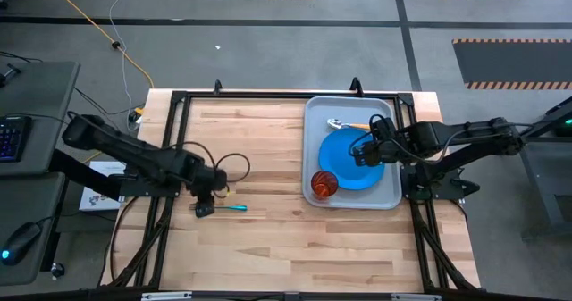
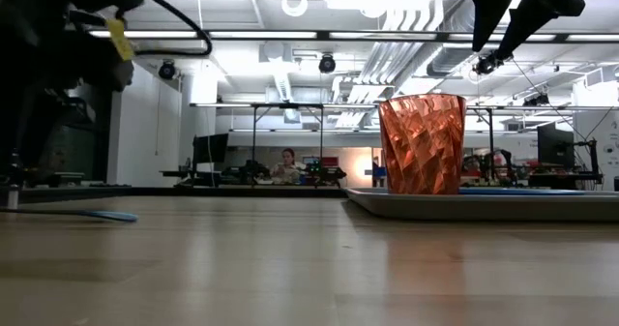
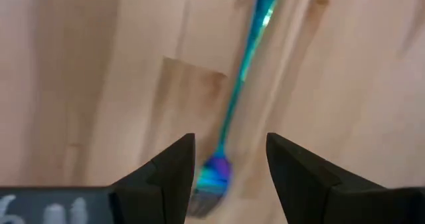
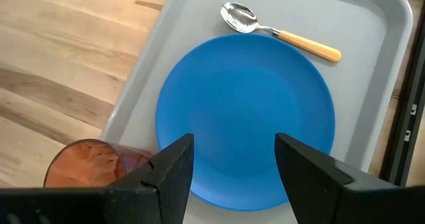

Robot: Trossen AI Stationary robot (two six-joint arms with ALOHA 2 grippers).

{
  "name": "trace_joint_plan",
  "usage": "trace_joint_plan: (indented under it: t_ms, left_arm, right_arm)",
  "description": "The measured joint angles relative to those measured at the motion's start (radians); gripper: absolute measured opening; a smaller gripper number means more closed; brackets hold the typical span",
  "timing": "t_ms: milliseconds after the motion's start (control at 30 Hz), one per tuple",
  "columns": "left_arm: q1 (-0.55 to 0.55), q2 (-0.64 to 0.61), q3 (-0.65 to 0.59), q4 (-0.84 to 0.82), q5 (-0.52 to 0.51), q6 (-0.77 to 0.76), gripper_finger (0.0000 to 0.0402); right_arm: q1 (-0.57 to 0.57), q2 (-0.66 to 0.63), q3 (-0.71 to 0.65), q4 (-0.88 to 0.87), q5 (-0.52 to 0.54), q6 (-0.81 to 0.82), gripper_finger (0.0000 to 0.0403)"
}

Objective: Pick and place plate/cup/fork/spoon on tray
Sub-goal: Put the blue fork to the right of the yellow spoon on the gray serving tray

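The left gripper (image 3: 229,167) hangs low over the bare wooden table (image 1: 268,238), its fingers (image 3: 169,167) spread apart with nothing between them. Directly beneath the gap lies the fork (image 3: 232,111), flat on the wood: its blue head sits just under and between the fingertips, and the teal-green handle runs straight away from the gripper. In the high view the handle (image 1: 234,208) pokes out to the side of the gripper toward the tray.

Well across the table, the right gripper (image 4: 232,164) hovers above the tray (image 4: 372,51), fingers likewise apart and empty. Immediately below it lies the plate (image 4: 252,111), flat in the middle of the tray. Just beside the plate's near edge, at the tray's corner, the cup (image 4: 89,161) stands upright. Beyond the plate's far edge, near it though contact cannot be judged, the spoon (image 4: 279,30) lies flat on the tray floor, silver bowl up.
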Motion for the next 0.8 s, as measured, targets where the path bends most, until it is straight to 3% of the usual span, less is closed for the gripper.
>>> trace_joint_plan:
  t_ms: [200, 500, 800]
  left_arm:
    - [-0.101, 0.038, 0.001, -0.004, -0.137, 0.008, 0.0174]
    - [-0.238, 0.225, 0.001, 0.042, -0.142, 0.025, 0.0174]
    - [-0.265, 0.341, 0.008, 0.025, -0.136, -0.020, 0.0174]
  right_arm:
    - [0.000, 0.000, 0.000, 0.000, 0.001, 0.000, 0.0201]
    - [0.000, 0.000, 0.000, 0.000, 0.002, 0.001, 0.0201]
    - [0.000, 0.000, 0.000, 0.000, 0.005, 0.003, 0.0201]
